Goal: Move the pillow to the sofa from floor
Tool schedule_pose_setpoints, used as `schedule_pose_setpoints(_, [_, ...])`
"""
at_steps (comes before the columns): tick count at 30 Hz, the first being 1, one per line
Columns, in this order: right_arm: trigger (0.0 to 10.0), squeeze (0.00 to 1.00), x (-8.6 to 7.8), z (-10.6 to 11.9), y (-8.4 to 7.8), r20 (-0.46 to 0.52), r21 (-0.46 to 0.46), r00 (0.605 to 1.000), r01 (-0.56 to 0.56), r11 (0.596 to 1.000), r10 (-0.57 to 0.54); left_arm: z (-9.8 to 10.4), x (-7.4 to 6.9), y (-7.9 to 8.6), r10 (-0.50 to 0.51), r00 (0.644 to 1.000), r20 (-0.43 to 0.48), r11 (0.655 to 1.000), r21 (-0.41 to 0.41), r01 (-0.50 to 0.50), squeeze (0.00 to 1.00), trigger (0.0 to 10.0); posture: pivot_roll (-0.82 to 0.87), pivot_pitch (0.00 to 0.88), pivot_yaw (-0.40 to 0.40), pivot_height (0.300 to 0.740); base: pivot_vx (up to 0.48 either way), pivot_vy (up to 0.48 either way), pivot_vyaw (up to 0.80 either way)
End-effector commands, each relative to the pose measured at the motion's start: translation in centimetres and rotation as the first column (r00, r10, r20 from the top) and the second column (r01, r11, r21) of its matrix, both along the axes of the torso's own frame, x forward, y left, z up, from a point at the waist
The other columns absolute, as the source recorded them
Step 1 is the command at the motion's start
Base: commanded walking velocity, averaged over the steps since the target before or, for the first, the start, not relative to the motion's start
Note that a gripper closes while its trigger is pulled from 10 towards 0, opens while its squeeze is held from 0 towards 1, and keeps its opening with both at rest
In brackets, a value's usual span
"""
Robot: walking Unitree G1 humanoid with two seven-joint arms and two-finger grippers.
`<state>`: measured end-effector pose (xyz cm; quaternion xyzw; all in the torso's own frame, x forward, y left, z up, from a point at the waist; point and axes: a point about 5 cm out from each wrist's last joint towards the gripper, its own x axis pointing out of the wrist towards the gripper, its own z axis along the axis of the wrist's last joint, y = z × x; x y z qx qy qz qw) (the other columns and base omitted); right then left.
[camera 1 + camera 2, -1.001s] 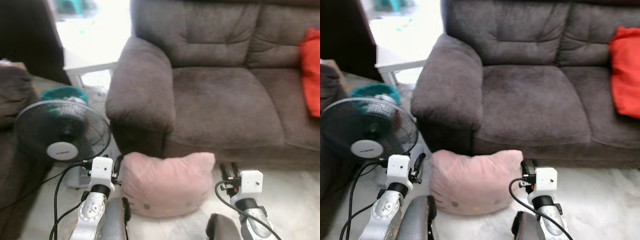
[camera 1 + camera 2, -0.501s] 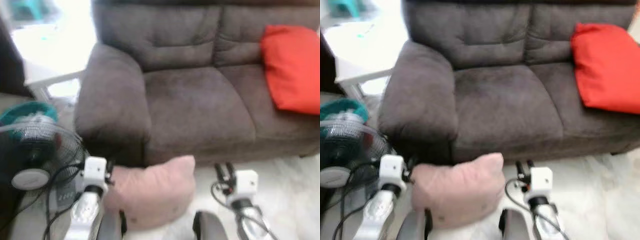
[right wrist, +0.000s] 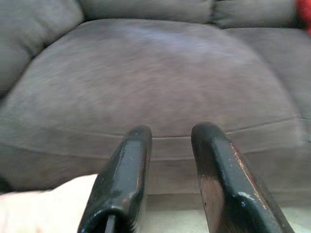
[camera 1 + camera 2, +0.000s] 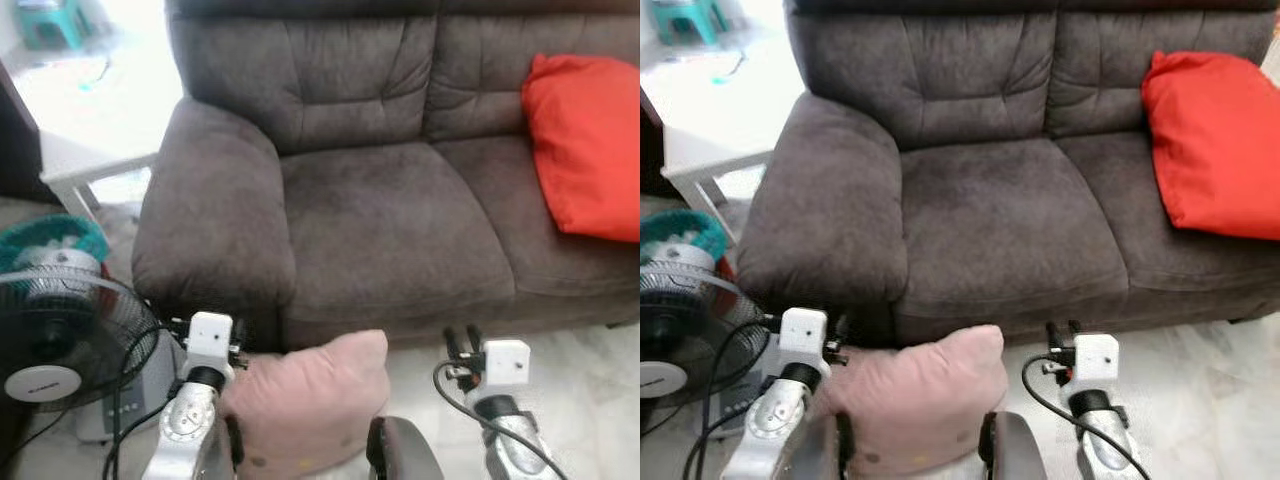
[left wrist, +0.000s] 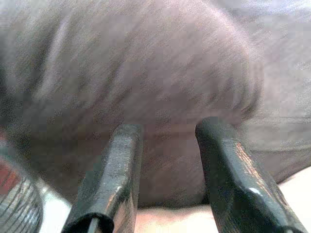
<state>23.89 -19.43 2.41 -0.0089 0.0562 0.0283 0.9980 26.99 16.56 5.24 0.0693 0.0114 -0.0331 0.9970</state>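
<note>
Pillow (image 4: 305, 405): pink, I see it below the sofa (image 4: 390, 215) front.
Left gripper (image 5: 165, 145): fingers spread, empty (facing armrest).
Right gripper (image 3: 167, 145): fingers spread, empty.

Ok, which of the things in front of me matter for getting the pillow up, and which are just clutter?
Part of the job:
pink pillow, between the arms
grey sofa, its seat bare
left gripper, open, facing the armrest
right gripper, open, facing the seat front

Just lying about:
red cushion on the sofa's right
black fan
white table
</note>
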Motion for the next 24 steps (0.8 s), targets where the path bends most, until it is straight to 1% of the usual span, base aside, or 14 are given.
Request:
schedule_pose_setpoints(1, [10.0, 0.00, -0.32, -0.22, -0.07, -0.011, -0.009, 1.000, -0.006, 1.000, 0.006, -0.51, -0.27, 0.20, 0.013, 1.000, -0.023, 1.000, -0.004, -0.013, 0.00, 10.0, 0.04, 0.057, -0.043, 0.521, 0.000, 0.000, 0.80])
schedule_pose_setpoints(6, [10.0, 0.00, -0.37, -0.29, 0.01, -0.014, -0.002, 1.000, -0.011, 1.000, 0.011, -0.54, -0.27, 0.22, 0.013, 1.000, -0.025, 1.000, -0.004, -0.013, 0.00, 10.0, 0.04, 0.057, -0.043, 0.521, 0.000, 0.000, 0.80])
schedule_pose_setpoints(7, [10.0, 0.00, -0.39, -0.39, 0.05, -0.020, 0.025, 1.000, -0.006, 1.000, 0.007, -0.55, -0.26, 0.20, 0.011, 1.000, -0.025, 1.000, -0.004, -0.012, 0.00, 10.0, 0.04, 0.057, -0.043, 0.521, 0.000, 0.000, 0.00])
schedule_pose_setpoints(11, [10.0, 0.00, -0.40, -0.46, 0.03, -0.026, 0.031, 1.000, -0.003, 1.000, 0.004, -0.56, -0.25, 0.17, 0.009, 1.000, -0.026, 1.000, -0.007, -0.009, 0.00, 10.0, 0.04, 0.057, -0.043, 0.521, 0.000, 0.000, 0.00])
schedule_pose_setpoints(13, [10.0, 0.00, -0.39, -0.40, 0.07, -0.018, 0.041, 1.000, -0.005, 0.999, 0.006, -0.64, -0.21, -0.04, -0.011, 0.999, -0.033, 1.000, -0.017, 0.010, 0.00, 10.0, 0.04, 0.058, -0.043, 0.521, 0.000, 0.000, 0.00])
schedule_pose_setpoints(20, [10.0, 0.00, -0.38, -0.37, -0.04, -0.020, 0.028, 1.000, -0.006, 1.000, 0.006, -0.78, -0.17, -0.44, -0.038, 0.998, -0.044, 0.999, -0.033, 0.036, 0.00, 10.0, 0.04, 0.058, -0.043, 0.521, 0.000, 0.000, 0.00])
schedule_pose_setpoints(22, [10.0, 0.00, -0.31, -0.60, -0.08, -0.043, 0.029, 0.999, -0.003, 1.000, 0.005, -0.94, -0.14, -0.66, -0.051, 0.997, -0.053, 0.998, -0.033, 0.050, 0.00, 10.0, 0.04, 0.059, -0.044, 0.521, 0.000, 0.000, 0.00])
schedule_pose_setpoints(24, [10.0, 0.00, -0.21, -0.74, -0.03, -0.055, 0.030, 0.998, -0.002, 1.000, 0.004, -1.12, -0.09, -0.61, -0.044, 0.997, -0.064, 0.998, -0.049, 0.040, 0.00, 10.0, 0.04, 0.059, -0.044, 0.507, 0.000, 0.000, 0.00])
